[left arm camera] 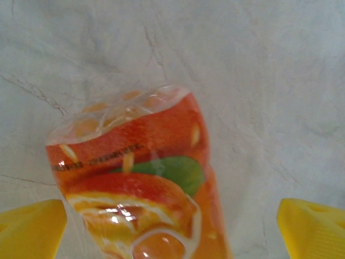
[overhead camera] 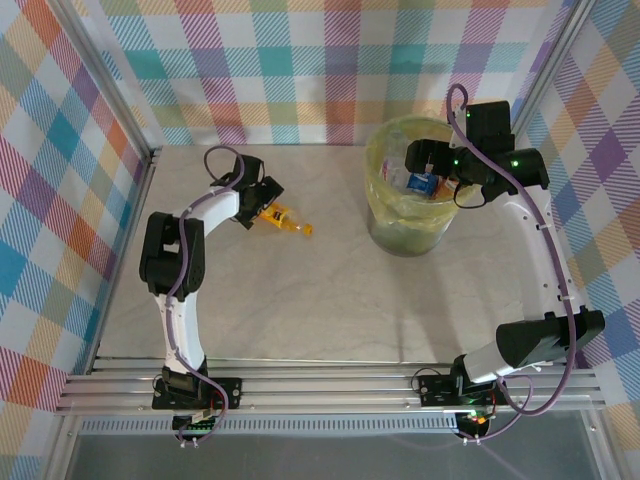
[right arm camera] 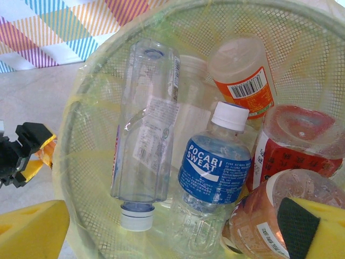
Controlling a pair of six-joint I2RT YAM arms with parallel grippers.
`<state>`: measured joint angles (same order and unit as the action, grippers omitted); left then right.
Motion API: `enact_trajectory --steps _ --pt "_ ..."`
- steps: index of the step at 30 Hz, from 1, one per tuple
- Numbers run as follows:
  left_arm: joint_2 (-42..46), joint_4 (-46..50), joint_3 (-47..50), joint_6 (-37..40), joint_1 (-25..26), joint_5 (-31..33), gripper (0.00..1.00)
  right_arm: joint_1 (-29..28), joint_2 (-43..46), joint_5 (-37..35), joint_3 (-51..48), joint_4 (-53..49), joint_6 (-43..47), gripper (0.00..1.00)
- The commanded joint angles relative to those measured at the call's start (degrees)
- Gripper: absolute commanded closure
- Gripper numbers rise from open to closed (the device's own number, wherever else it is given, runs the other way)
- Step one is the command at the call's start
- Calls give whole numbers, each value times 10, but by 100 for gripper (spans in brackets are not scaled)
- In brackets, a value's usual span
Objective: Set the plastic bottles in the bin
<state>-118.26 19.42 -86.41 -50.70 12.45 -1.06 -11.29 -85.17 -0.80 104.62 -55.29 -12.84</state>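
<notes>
Count: one bin (overhead camera: pixel 385 215), two grippers, and one orange bottle (left arm camera: pixel 135 178) on the table (overhead camera: pixel 330 300). In the bin I count at least five bottles:
- a clear bottle (right arm camera: pixel 143 124), cap end down
- a blue-label bottle (right arm camera: pixel 213 170), white cap up
- an orange-label bottle (right arm camera: pixel 242 70)
- a red-label bottle (right arm camera: pixel 299 140)
- a pale bottle (right arm camera: pixel 264 213)

The orange bottle lies on its side, well apart from the bin and to its left. In the top view its long axis runs diagonally from far-left to near-right. In the left wrist view its dimpled base points to the top of the picture.

The left gripper (overhead camera: pixel 265 205) straddles this bottle with its fingers spread wide, and I see a gap on the right side. The right gripper (right arm camera: pixel 172 232) hangs over the bin mouth, spread wide and holding nothing.
</notes>
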Motion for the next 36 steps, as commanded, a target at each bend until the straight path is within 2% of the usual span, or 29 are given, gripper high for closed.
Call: enact_trajectory --steps 1,8,13,19,24,30,36 --pt "-19 20 -17 -26 -8 -6 0 -4 10 7 -7 12 -8 0" --pt "-49 19 -19 -30 -8 -15 13 -4 4 14 -10 18 -11 0" --pt "-53 13 -17 -18 -8 -24 33 -5 3 29 -16 24 -16 0" --pt "-28 12 -17 16 -8 -33 44 -5 4 36 -23 26 -18 0" --pt "21 11 -12 64 -8 -40 57 -6 10 50 -30 31 -25 0" --pt "113 -1 14 149 -3 -58 61 -7 18 89 -42 40 -39 0" --pt "228 -28 62 281 11 -99 61 -10 28 168 -58 66 -70 0"
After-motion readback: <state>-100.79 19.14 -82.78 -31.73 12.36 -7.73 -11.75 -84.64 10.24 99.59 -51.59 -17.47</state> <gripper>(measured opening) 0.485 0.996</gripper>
